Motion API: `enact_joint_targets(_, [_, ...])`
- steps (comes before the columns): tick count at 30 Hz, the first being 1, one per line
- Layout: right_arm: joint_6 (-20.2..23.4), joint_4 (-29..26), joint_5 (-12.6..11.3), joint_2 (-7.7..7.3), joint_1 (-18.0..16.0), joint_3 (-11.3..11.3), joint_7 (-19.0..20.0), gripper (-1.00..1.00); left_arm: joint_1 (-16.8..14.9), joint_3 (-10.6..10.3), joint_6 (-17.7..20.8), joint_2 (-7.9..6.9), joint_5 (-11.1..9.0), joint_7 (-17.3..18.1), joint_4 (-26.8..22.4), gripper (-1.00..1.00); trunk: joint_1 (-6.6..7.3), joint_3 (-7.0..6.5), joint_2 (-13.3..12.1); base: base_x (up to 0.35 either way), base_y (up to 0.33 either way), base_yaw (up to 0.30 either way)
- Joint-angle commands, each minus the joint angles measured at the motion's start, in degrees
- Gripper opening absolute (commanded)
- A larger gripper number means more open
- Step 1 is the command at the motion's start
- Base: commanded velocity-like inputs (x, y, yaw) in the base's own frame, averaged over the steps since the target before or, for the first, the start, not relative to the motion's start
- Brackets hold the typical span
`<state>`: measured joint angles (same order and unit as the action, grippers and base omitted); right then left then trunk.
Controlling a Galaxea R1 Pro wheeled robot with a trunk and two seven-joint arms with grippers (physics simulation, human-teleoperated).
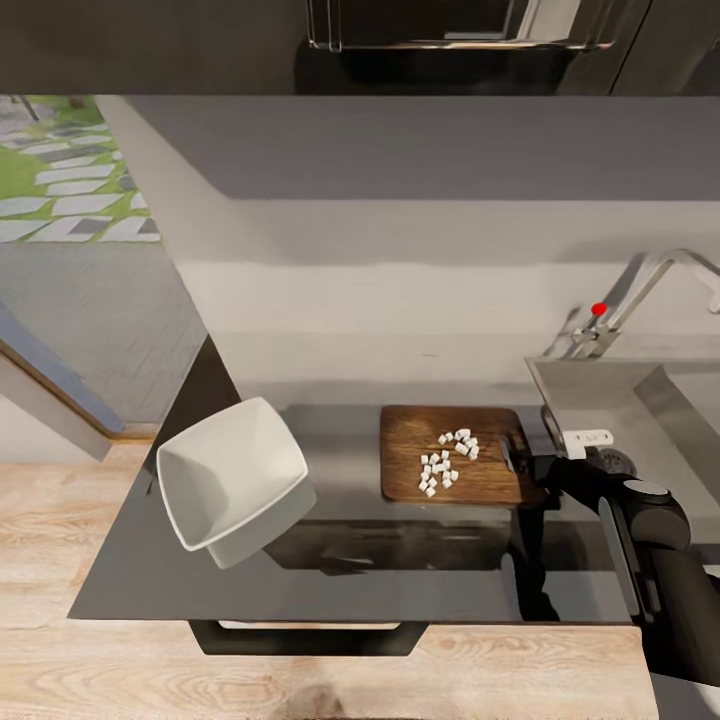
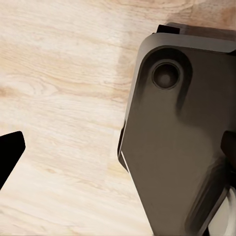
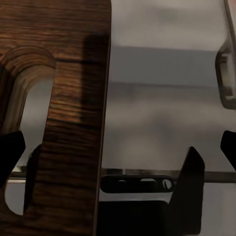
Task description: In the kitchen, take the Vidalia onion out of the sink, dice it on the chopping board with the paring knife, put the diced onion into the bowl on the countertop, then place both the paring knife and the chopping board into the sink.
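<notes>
Right arm (image 1: 655,560) occupies the lower right of the head frame, black, reaching up-left toward the board's right end. Right pincer (image 1: 520,462) sits at that end of the board (image 1: 450,455); in the right wrist view its dark fingertips (image 3: 11,152) stand far apart at opposite frame edges, jaws wide, with the board's handle end lying between them. Whether the tips touch the wood cannot be told.

Board lies flat on the desk (image 1: 350,570), centre of the head frame, long axis running left to right, slot handle (image 3: 27,147) at the right end nearest the sink (image 1: 620,400). Diced onion (image 1: 446,462) rests as small white cubes in a loose cluster around the middle of the board, trending from lower left to upper right.

Bowl (image 1: 235,480) sits at left of centre on the desk, well apart from the board, upright, its open mouth facing up.

Sink is at the right edge, just beside the board; tap (image 1: 640,300) with red dot (image 1: 599,309) stands behind it.

Left pincer: the left wrist view shows two dark fingertips far apart at opposite frame edges, over pale plank floor (image 2: 59,98) and a dark robot part (image 2: 182,137); its jaws are wide.
</notes>
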<state>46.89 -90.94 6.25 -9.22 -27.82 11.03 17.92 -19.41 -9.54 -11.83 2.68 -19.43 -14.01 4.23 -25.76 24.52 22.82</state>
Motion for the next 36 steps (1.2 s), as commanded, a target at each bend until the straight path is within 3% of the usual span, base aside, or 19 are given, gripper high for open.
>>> enact_joint_targets(1, [0.22,-0.05,0.60,-0.01,-0.04,0.05,0.53,1.00,-0.10,-0.48,-0.39,0.05,-0.43,-0.05,0.25,1.00,-0.03,0.17,0.10,0.000,0.000,0.000])
enact_joint_targets(28, [0.30,-0.03,0.60,0.04,-0.04,-0.07,0.56,1.00,-0.10,-0.48,-0.39,0.05,-0.43,-0.05,0.25,1.00,-0.03,2.29,0.10,0.000,0.000,0.000])
enact_joint_targets(36, [0.31,-0.03,0.69,0.00,-0.04,-2.24,0.46,1.00,-0.10,-0.48,-0.39,0.05,-0.43,-0.05,0.25,1.00,-0.03,2.81,0.10,0.000,0.000,0.000])
